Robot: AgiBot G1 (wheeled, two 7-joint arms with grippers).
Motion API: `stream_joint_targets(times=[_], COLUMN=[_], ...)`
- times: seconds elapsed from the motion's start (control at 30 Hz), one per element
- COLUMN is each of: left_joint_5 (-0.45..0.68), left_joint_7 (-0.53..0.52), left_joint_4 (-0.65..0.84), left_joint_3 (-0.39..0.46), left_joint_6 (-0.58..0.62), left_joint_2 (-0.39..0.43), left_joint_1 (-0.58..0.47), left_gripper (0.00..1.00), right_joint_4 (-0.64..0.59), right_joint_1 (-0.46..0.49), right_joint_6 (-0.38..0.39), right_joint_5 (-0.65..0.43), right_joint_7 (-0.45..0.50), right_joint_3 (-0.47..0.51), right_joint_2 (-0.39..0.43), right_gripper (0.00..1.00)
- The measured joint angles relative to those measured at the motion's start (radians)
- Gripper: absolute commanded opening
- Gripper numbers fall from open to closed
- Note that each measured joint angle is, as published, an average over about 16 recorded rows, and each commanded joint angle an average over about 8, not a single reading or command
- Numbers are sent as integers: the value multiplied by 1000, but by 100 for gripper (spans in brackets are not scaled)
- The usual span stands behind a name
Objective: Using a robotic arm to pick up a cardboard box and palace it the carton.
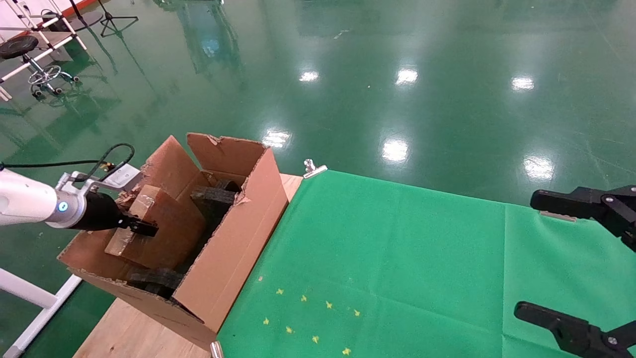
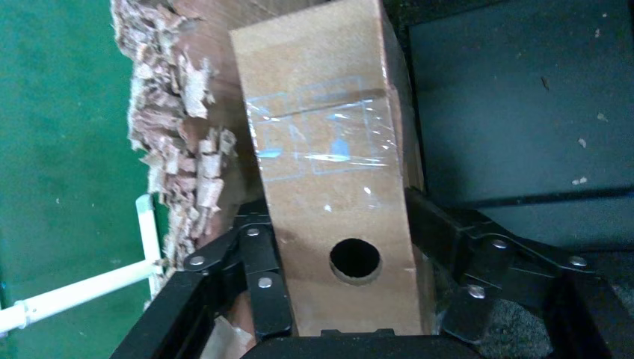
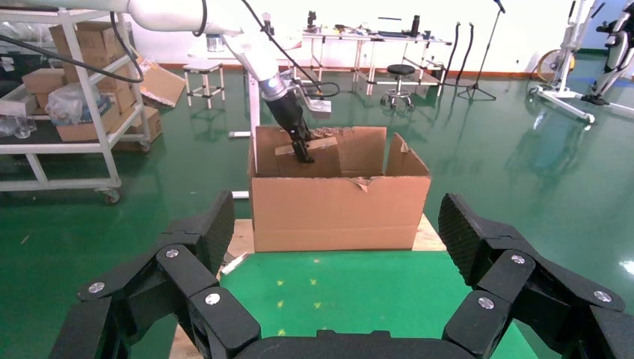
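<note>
The slim brown cardboard box [image 1: 159,226] stands tilted inside the large ragged carton [image 1: 238,233] at the table's left end. My left gripper [image 1: 130,224], on the white arm with the blue light ring, reaches into the carton from the left and is opening to let go of the box. In the left wrist view the box [image 2: 329,172] shows its taped face and round hole, with a black finger [image 2: 262,277] on each side. Black foam blocks [image 1: 213,196] sit in the carton. My right gripper [image 3: 336,224] is open and empty over the green cloth; the carton [image 3: 336,198] shows far ahead.
A green cloth [image 1: 397,258] covers the table, with small yellow marks [image 1: 308,313] near the front. A silver clip [image 1: 313,169] holds its far corner. Bare wood [image 1: 129,333] shows under the carton. Beyond is a shiny green floor [image 1: 397,74] with stools and racks.
</note>
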Motion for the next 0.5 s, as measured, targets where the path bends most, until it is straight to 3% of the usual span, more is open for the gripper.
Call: stream_joint_targets(times=[0.2,0.5], left_joint_5=[-30,-126], left_joint_7=[36,99], left_joint_4=[-23,-85], left_joint_3=[-21,-85], left_joint_6=[85,307], left_joint_2=[-21,-98], left_joint_1=[-29,-126], left_gripper=[100,100], right_joint_4=[0,0], right_joint_1=[0,0], right_joint_6=[0,0], right_joint_5=[0,0], right_joint_7=[0,0], right_joint_3=[0,0], right_joint_2=[0,0], right_gripper=[100,100])
